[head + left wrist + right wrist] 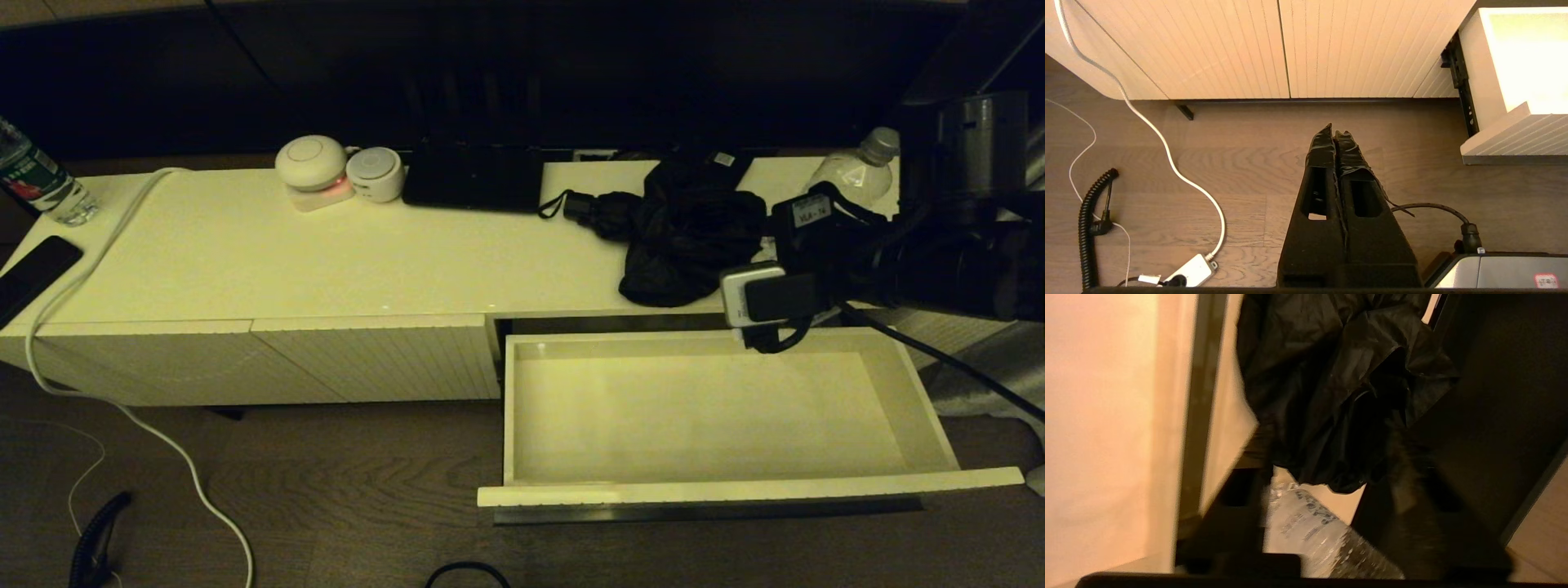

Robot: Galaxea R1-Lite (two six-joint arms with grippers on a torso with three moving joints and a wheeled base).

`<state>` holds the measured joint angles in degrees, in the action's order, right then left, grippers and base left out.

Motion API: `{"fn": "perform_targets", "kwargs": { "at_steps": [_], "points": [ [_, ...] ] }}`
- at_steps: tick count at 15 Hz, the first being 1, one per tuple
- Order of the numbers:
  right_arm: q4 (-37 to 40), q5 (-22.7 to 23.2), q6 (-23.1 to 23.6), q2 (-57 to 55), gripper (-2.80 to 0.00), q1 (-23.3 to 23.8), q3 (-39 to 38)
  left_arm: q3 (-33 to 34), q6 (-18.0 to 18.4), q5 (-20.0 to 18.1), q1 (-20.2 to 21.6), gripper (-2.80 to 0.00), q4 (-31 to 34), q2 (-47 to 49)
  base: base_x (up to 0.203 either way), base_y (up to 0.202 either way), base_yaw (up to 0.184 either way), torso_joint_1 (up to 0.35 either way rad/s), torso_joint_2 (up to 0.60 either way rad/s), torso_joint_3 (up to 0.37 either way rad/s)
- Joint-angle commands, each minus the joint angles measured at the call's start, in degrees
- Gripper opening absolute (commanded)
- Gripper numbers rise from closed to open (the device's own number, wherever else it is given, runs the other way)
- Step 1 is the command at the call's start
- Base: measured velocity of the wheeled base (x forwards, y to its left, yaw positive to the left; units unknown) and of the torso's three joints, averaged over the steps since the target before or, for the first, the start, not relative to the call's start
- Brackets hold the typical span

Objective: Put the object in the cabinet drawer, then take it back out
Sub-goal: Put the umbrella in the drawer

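Observation:
The cabinet drawer [735, 492] is pulled fully out at the right, and its smooth cream interior holds nothing. Its ribbed front [1519, 141] also shows in the left wrist view. A clear plastic bottle [853, 173] lies on the cabinet top at the back right, partly behind my right arm [939, 269]. In the right wrist view my right gripper [1331, 435] is open, and the bottle [1306, 535] lies between its fingers near their base. My left gripper [1336, 132] is shut on nothing and hangs over the wooden floor in front of the closed ribbed panels.
A loosely folded black umbrella [694, 237] lies on the cabinet top just beyond my right gripper. Two white round devices [310, 163] and a black box [473, 175] stand at the back. A labelled bottle [41, 184], a phone [33, 273] and a white cable [98, 245] sit far left.

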<state>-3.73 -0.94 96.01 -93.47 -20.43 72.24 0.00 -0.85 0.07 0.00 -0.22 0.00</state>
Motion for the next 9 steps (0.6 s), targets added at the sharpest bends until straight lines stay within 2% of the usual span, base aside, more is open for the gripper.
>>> {"fn": "perform_targets", "kwargs": {
  "at_steps": [1, 9],
  "points": [
    [0.34, 0.14, 1.57, -3.63, 0.00, 0.86, 3.08, 0.08, -0.03, 0.01, 0.00, -2.80, -0.04, -0.08, 0.000, 0.000, 0.000, 0.000, 0.00, 0.000],
    [0.44, 0.10, 1.62, -15.39, 0.00, 4.20, 16.98, 0.05, -0.03, 0.01, 0.00, -2.80, -0.04, -0.09, 0.000, 0.000, 0.000, 0.000, 0.00, 0.000]
  ]
}}
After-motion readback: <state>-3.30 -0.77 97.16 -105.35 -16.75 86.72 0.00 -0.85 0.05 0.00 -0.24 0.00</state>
